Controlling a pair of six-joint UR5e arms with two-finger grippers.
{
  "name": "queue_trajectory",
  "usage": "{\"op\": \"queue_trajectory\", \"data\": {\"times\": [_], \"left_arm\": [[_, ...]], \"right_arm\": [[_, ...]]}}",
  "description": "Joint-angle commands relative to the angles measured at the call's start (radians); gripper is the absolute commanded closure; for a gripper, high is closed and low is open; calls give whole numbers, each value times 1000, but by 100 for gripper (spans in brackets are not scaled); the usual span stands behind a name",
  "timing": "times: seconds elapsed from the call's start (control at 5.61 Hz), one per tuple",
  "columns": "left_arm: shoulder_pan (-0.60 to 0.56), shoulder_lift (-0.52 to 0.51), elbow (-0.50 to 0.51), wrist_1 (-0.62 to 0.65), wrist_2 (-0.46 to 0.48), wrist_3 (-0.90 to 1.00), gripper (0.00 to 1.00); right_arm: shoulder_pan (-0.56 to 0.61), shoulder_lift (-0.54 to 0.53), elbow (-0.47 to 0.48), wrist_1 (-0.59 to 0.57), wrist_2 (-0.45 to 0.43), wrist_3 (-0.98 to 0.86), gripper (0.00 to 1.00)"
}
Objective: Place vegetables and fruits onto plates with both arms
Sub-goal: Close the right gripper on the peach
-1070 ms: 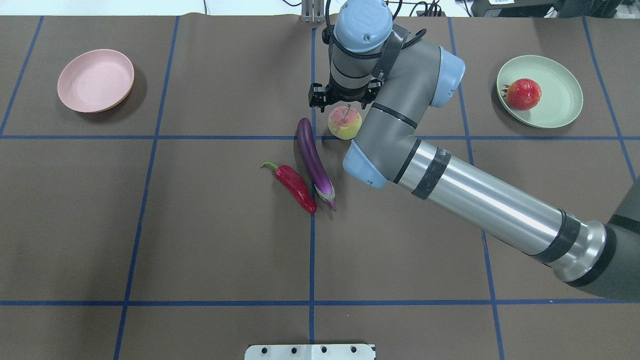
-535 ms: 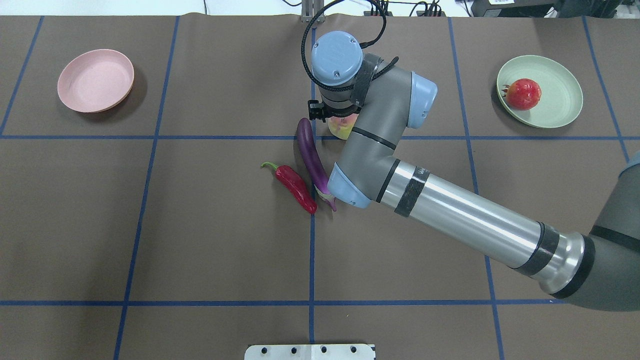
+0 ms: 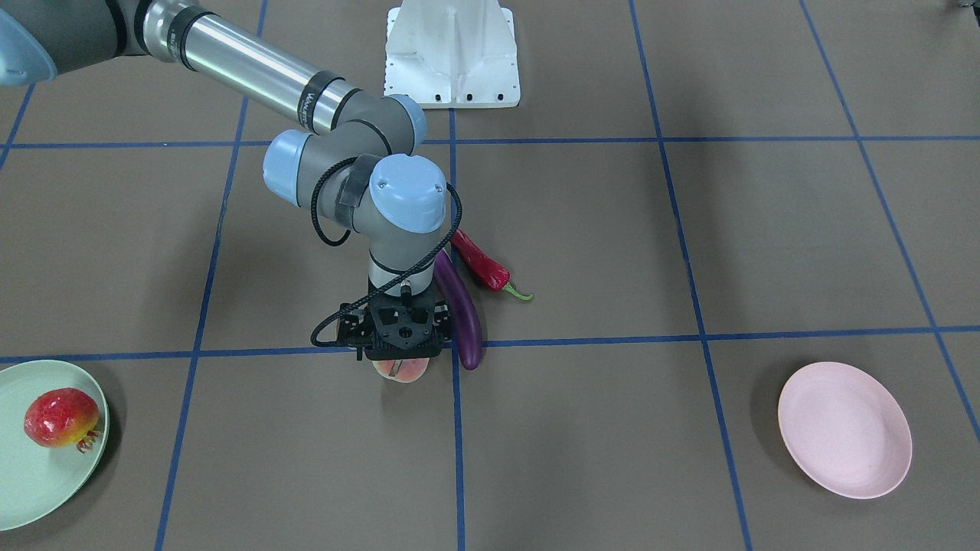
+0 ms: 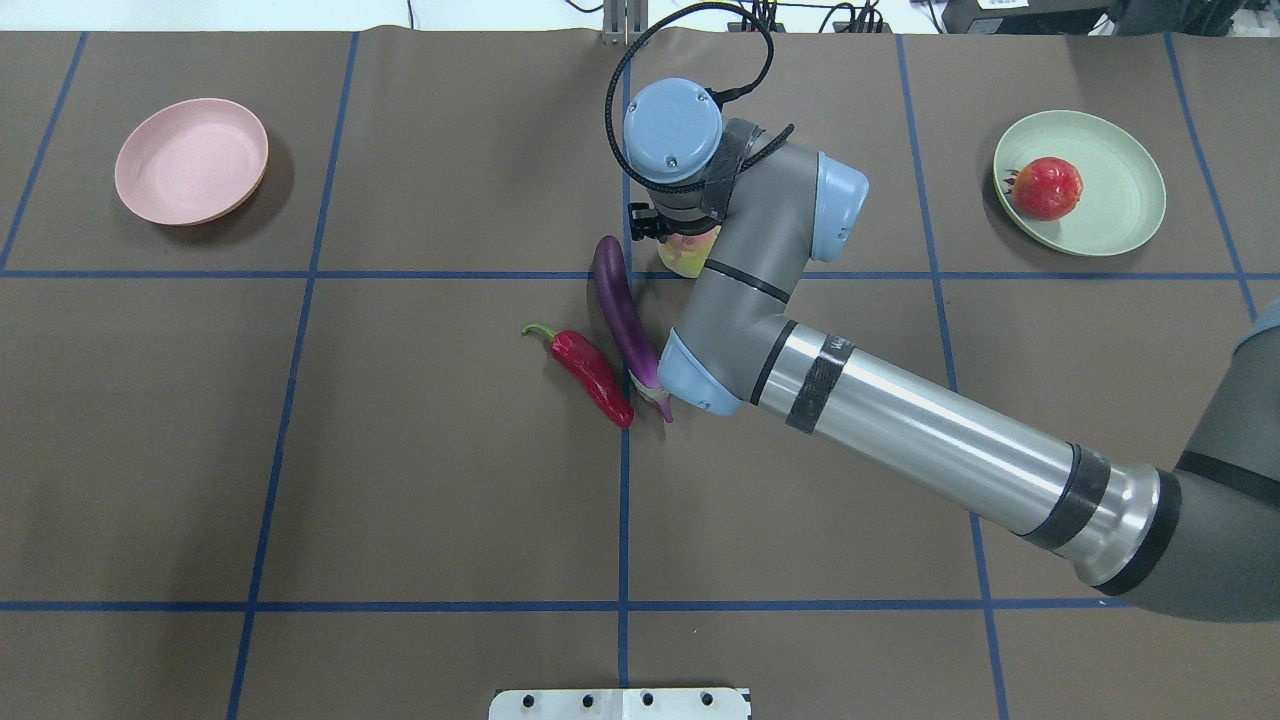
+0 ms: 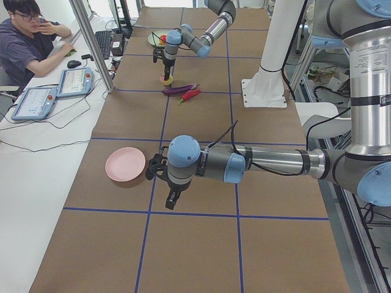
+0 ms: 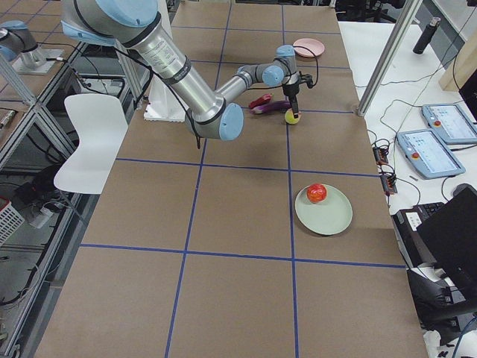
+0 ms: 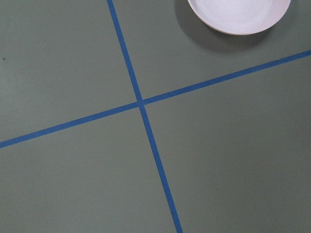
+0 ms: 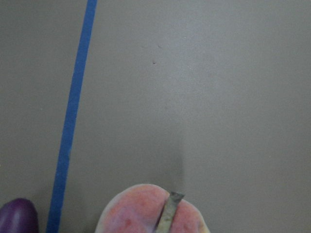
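My right gripper (image 3: pixel 402 361) is down over the peach (image 3: pixel 404 372), straddling it; I cannot tell open or shut. The peach shows under the wrist in the overhead view (image 4: pixel 690 258) and at the bottom of the right wrist view (image 8: pixel 150 211). The purple eggplant (image 4: pixel 625 320) lies just left of it, the red chili (image 4: pixel 590 375) beside that. The pomegranate (image 4: pixel 1047 188) sits on the mint green plate (image 4: pixel 1115 205). The pink plate (image 4: pixel 191 160) is empty. My left gripper (image 5: pixel 173 198) hovers near the pink plate (image 5: pixel 125 166); I cannot tell its state.
The white base block (image 3: pixel 452 53) stands at the robot's side of the table. Blue tape lines grid the brown mat. An operator (image 5: pixel 27 36) sits at a side desk with tablets beyond the table's far edge.
My right arm has come down over the peach and now covers most of it; it barely moved in the last half second. The peach, eggplant and chili have not moved.
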Motion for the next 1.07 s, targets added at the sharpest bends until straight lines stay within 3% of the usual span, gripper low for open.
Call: {"op": "queue_trajectory", "data": {"times": [0.0,0.89], "left_arm": [[0,0,-3,0,0,-1,0],[0,-8,5,0,0,-1,0]], "right_arm": [[0,22,-26,41,-2,19,1],[-25,15,-64,36,-2,-27,1]]}}
